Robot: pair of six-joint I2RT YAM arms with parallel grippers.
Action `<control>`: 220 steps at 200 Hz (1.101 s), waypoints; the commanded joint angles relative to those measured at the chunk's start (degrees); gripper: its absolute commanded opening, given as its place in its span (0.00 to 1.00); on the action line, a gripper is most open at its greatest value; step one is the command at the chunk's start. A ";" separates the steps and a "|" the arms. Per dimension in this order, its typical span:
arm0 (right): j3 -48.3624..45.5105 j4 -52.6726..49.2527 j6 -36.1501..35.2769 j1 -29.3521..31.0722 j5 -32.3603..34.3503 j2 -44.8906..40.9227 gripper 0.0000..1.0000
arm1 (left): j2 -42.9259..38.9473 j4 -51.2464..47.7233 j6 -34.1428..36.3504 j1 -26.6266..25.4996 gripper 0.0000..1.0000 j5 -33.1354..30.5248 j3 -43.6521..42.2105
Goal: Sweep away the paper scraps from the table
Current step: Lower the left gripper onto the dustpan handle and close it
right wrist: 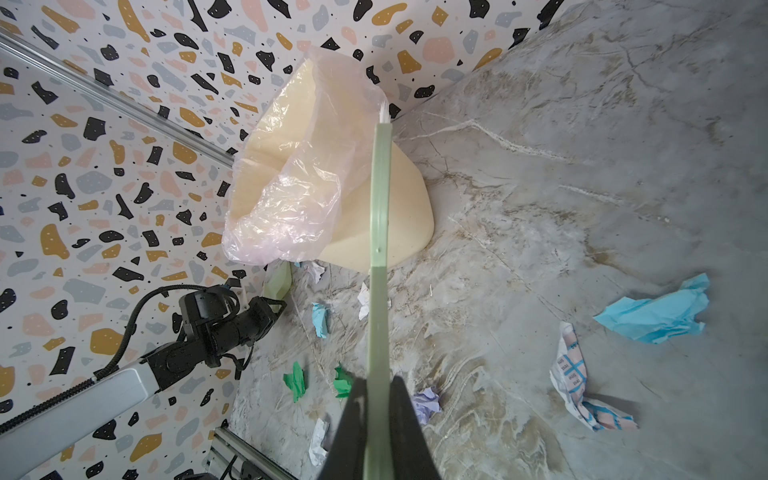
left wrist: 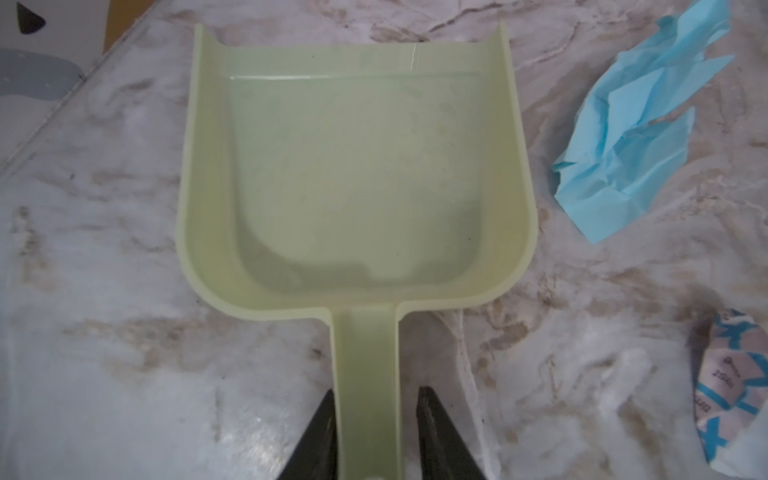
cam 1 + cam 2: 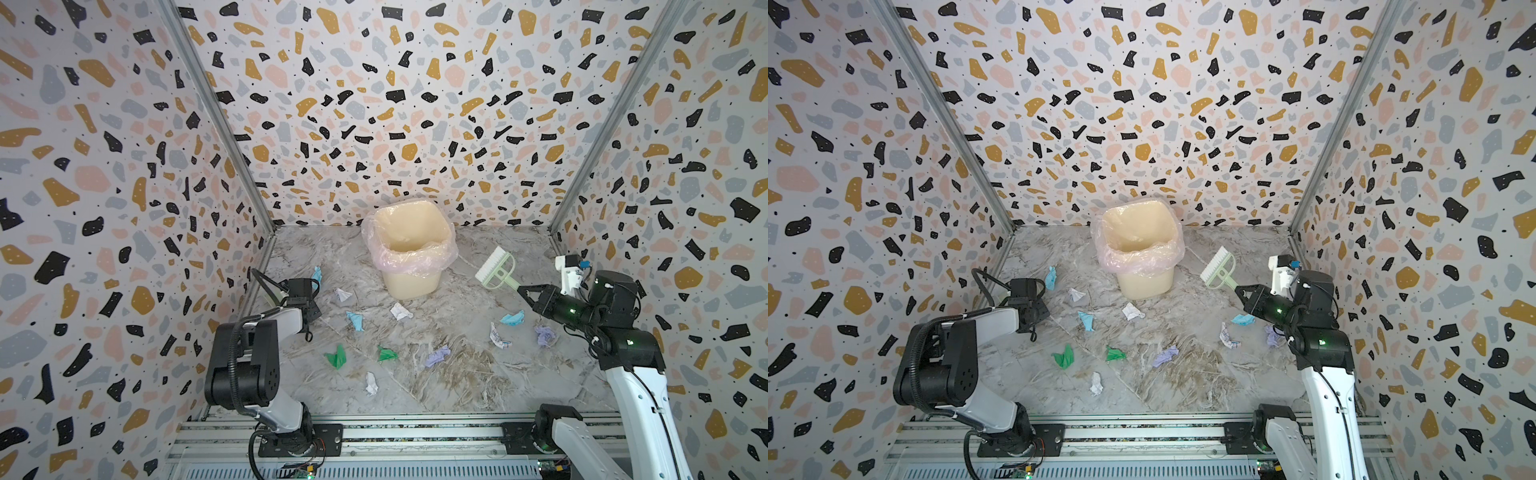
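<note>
Paper scraps strewn across the worktop's middle
Our left jaws straddle the dustpan handle, narrow, not yet clamped; we should close squarely, lip flat; right jaws hold the brush

Dustpan & brush smooth matt plastic; paper scraps crumpled; bin liner glossy film; table marble-look.

Top views overlook the whole table; wrist views sit close
</note>
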 commanded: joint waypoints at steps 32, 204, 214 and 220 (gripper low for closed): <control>1.72 -0.34 -0.95 0.25 -0.25 -0.26 0.00 | 0.60 0.73 0.65 -0.21 0.27 -1.21 1.82; 2.01 -3.40 -2.40 0.17 1.64 0.08 0.00 | -8.67 -5.90 0.94 -0.39 0.00 -1.06 0.90; 2.36 -4.64 -3.00 0.19 2.47 0.31 0.00 | -10.43 -7.77 1.45 -0.43 0.00 -0.15 0.72; 2.62 -5.43 -3.46 0.17 3.00 0.42 0.00 | -11.57 -8.93 1.64 -0.50 0.00 0.62 0.58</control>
